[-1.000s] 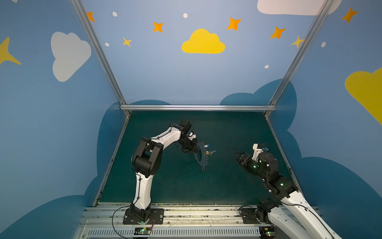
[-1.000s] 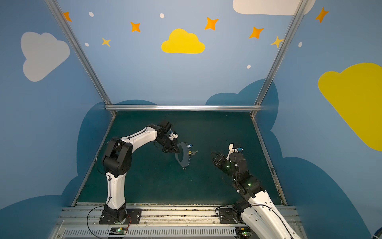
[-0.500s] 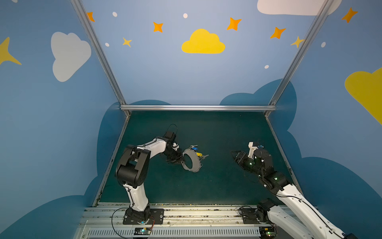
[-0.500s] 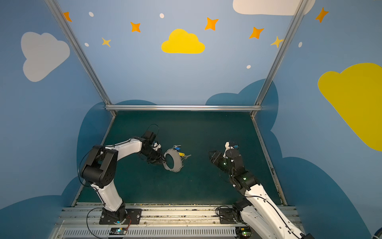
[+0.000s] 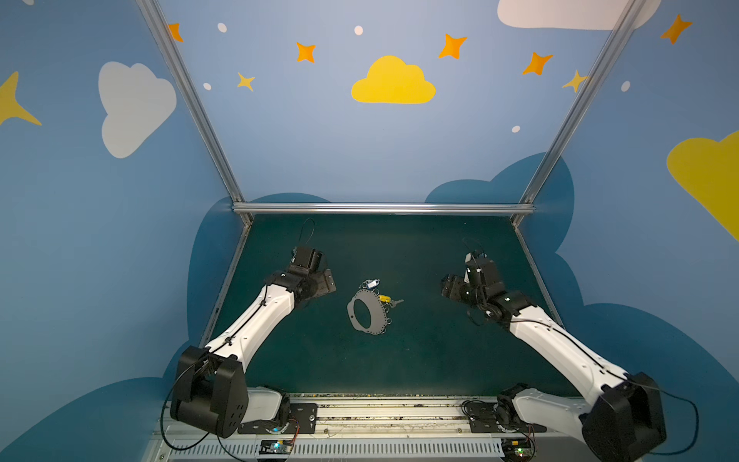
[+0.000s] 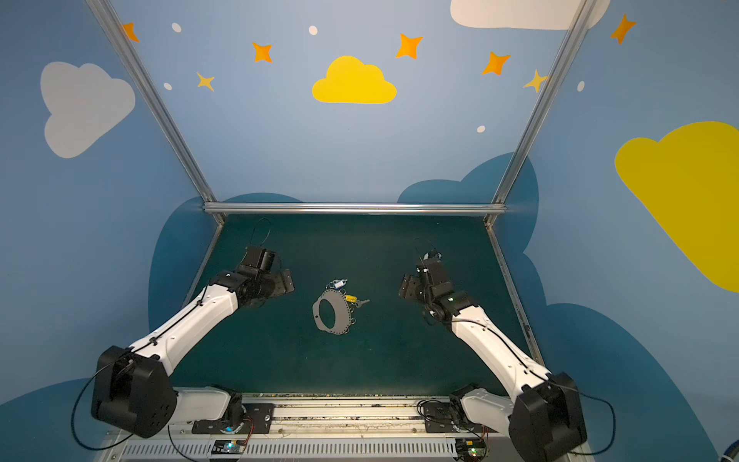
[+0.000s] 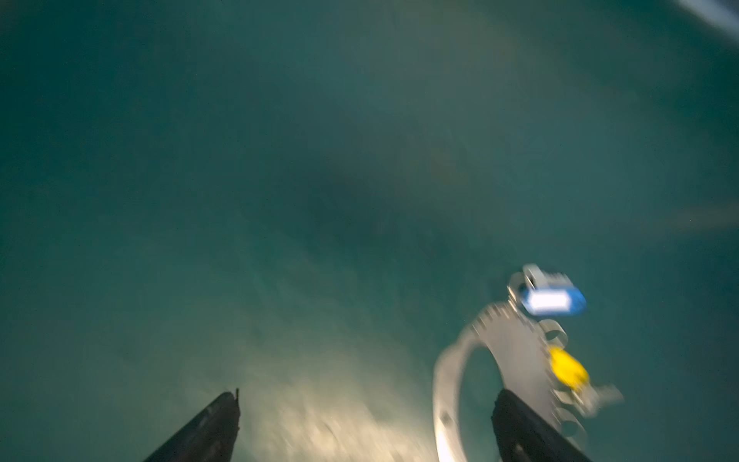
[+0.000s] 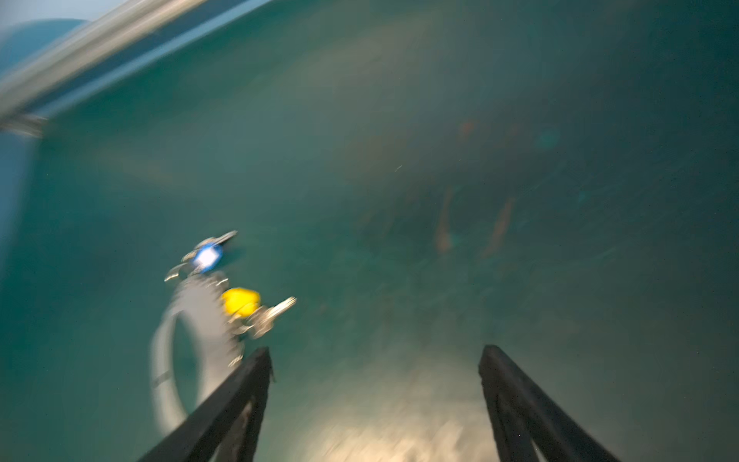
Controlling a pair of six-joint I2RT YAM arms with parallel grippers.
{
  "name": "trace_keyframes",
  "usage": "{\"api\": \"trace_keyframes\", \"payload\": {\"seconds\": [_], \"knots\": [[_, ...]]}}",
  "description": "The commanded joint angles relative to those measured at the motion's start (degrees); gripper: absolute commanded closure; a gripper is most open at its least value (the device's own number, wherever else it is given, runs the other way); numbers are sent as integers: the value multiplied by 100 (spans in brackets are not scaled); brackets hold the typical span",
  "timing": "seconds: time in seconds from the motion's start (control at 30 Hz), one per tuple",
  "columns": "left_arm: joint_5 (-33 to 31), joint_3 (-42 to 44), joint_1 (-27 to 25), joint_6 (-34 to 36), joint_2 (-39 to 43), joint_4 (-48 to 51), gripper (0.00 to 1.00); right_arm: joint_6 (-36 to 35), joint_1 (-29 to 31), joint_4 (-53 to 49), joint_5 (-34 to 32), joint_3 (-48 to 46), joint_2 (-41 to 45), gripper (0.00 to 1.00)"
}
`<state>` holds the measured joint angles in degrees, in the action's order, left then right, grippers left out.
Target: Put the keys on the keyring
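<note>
- We see the keyring (image 5: 378, 310) lying flat near the middle of the counter (image 5: 420, 360), between the two claws and touching neither.
- Both keys sit at its rim. The blue-tagged key (image 5: 372, 283) is on the side toward the far edge, and the yellow-tagged key (image 5: 384, 298) is on the side toward the right edge.
- The keys touch the plate's small split rings (image 5: 388, 320); we cannot tell whether they are threaded on.
- The left claw (image 5: 328, 284) is spread wide and empty; the right claw (image 5: 450, 286) is likewise spread, gripping nothing.
- We count one plate, two keys, two tags and two claws. There are several split rings, too small to count.
- We judge the plate thin, stiff, light and slick, so hard to pinch while it lies flat. The bare band on its side toward the left edge, away from the keys, looks like the best hold.
- The keys seem tiny and slippery, and their plastic tags offer a broader, surer grip. The wire rings will likely spring back.
</note>
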<state>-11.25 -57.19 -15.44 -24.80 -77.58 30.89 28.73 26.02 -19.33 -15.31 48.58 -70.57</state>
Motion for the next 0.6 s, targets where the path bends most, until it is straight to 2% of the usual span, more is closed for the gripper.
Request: {"api": "trace_keyframes", "payload": {"seconds": [0.0,0.03,0.1,0.17,0.27,0.37,0.4,0.43,0.5,0.53,0.57], "knots": [[-1506,203,108,1190,-131,-997,0,-1349,-86,585,-1827,-176,-383,16],[-1723,318,168,1421,-233,-1338,0,-1720,-114,1181,-2059,-428,-447,16],[-1718,500,354,1799,-430,-1892,0,-2426,-243,2479,-2314,-921,-589,12],[-1717,777,528,2029,-601,-2593,0,-2490,-400,2633,-2536,-925,-706,12],[-1323,1281,768,2219,-641,-3648,0,-2496,-842,3401,-2069,-1337,-936,12],[-806,1908,955,2414,-627,-4904,0,-2743,-1127,4867,-1722,-1938,-1160,12],[-600,2015,1039,2400,-642,-5042,0,-2805,-1131,5056,-1519,-2037,-1044,12],[-473,2166,1079,2426,-653,-5248,0,-3055,-1215,5453,-1043,-2227,-1000,12],[28,2769,1128,2534,-819,-6359,0,-3387,-1463,6468,-91,-2621,-1198,12],[38,2915,1267,2368,-891,-6734,1,-3296,-1663,6861,264,-2702,-1408,12],[633,2865,1583,2283,-836,-6433,0,-3068,-1965,6886,697,-2741,-1525,11]]}}
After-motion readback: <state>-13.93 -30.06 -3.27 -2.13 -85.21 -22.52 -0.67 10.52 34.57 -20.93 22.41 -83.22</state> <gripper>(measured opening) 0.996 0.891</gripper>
